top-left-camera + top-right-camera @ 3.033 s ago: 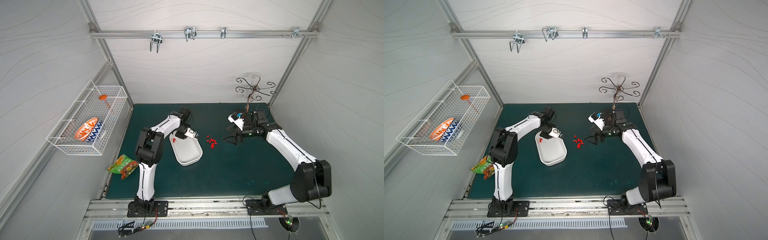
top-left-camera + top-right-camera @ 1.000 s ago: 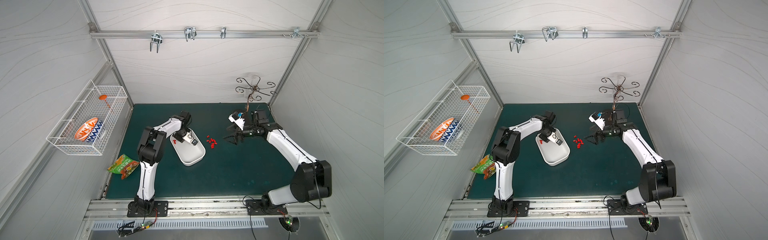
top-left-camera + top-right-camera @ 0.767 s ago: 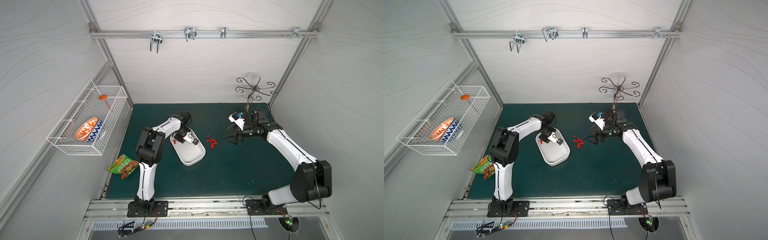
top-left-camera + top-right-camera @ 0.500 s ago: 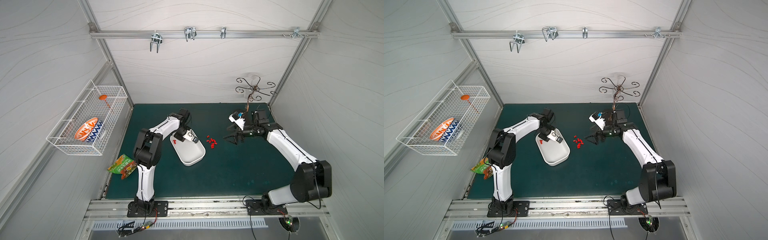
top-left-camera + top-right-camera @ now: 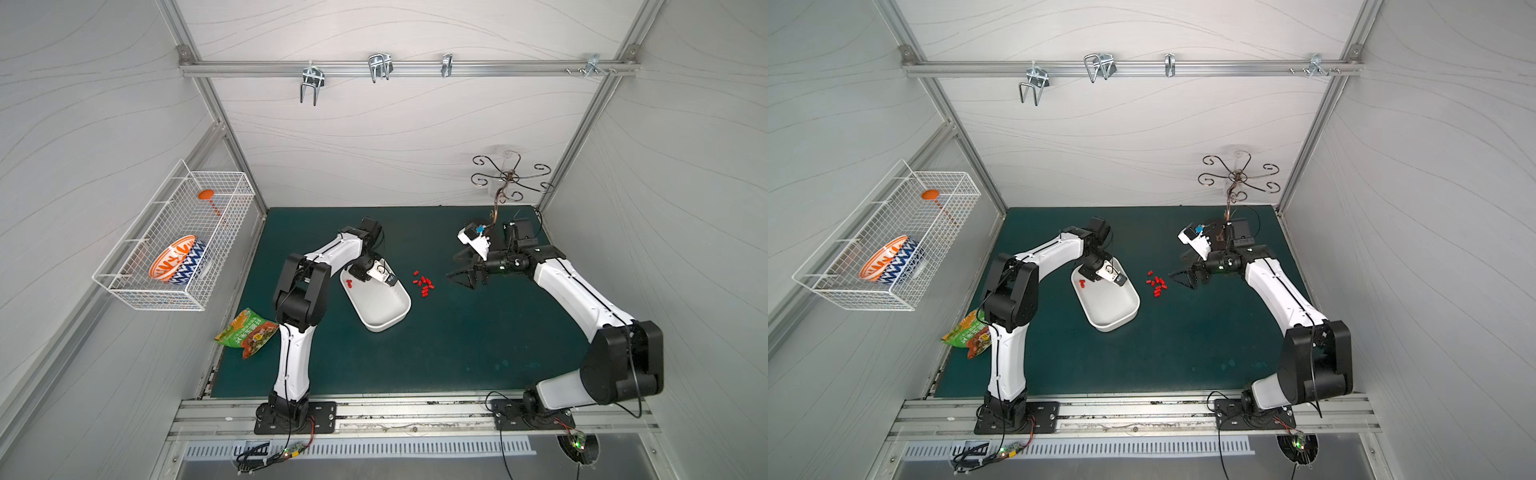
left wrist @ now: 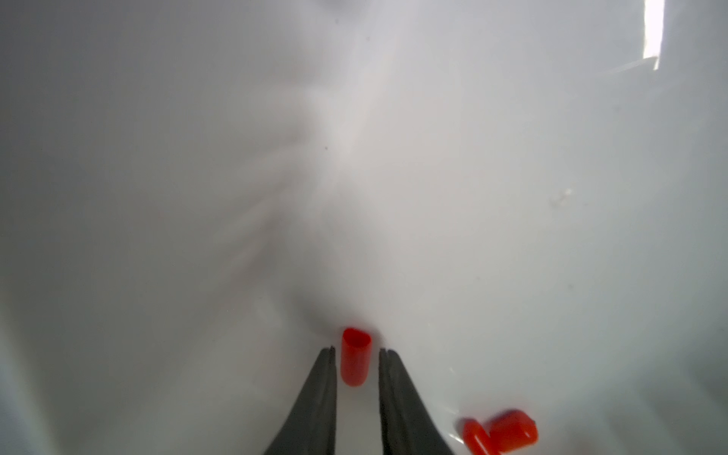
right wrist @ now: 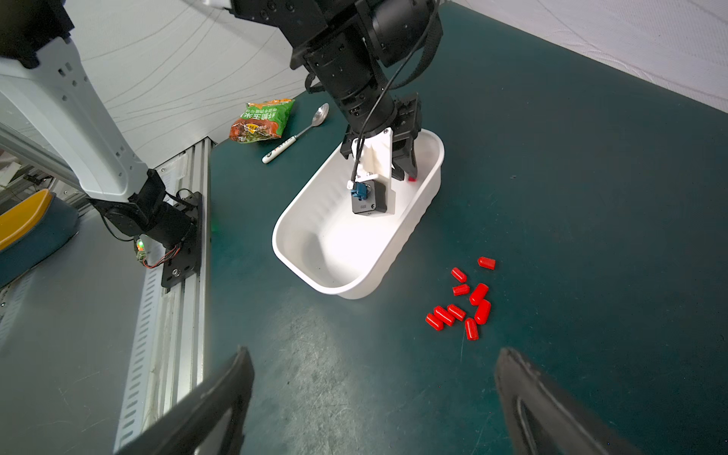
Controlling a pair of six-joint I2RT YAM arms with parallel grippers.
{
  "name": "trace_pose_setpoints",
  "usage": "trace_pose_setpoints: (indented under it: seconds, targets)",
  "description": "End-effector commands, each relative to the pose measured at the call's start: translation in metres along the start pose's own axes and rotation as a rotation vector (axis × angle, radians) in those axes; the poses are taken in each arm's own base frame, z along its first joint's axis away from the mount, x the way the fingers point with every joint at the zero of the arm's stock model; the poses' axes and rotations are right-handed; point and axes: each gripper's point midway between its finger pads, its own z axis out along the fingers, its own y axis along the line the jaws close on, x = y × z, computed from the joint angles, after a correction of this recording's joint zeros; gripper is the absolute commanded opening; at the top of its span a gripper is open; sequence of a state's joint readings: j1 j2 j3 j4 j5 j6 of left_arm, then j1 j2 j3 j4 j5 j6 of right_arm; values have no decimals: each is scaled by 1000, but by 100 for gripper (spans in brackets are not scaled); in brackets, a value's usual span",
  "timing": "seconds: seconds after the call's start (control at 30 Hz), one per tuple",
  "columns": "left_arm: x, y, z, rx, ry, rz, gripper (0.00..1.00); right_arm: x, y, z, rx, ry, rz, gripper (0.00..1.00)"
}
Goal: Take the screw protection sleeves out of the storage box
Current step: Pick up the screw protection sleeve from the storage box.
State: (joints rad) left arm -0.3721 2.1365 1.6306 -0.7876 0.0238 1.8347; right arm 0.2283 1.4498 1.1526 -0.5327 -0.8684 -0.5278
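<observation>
White wavy-grain panel walls, aluminium rail with hooks up top, dark green mat as floor, even diffuse lighting.

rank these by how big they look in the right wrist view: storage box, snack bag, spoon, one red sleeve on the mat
1. storage box
2. snack bag: wider than the spoon, similar length
3. spoon
4. red sleeve: smallest, though nearer the camera than bag and spoon

Glossy, smooth plastic storage box on a matt green mat.
</observation>
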Motion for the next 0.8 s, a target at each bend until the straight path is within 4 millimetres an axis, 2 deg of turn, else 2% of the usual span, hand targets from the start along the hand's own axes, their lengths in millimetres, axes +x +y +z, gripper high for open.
trace_pose_setpoints:
  seconds: [0.0,0.27,0.4,0.57,0.7,0.77]
  targets:
    - [10,9,1,-5,32,27,25,-1,4,-6,4,0,-10,99]
    - [14,-1,17,24,58,41,25,-2,5,-7,3,-7,-10,99]
    - [14,-7,18,40,65,38,21,-3,5,-8,4,-8,-11,99]
    - [5,-8,6,10,21,-3,11,-4,5,-9,9,-10,-15,99]
    - [-5,-4,-14,-45,-25,-70,1,-5,6,-10,13,-13,-18,99]
    - [-10,-1,-26,-74,-54,-114,0,-5,5,-11,16,-13,-16,99]
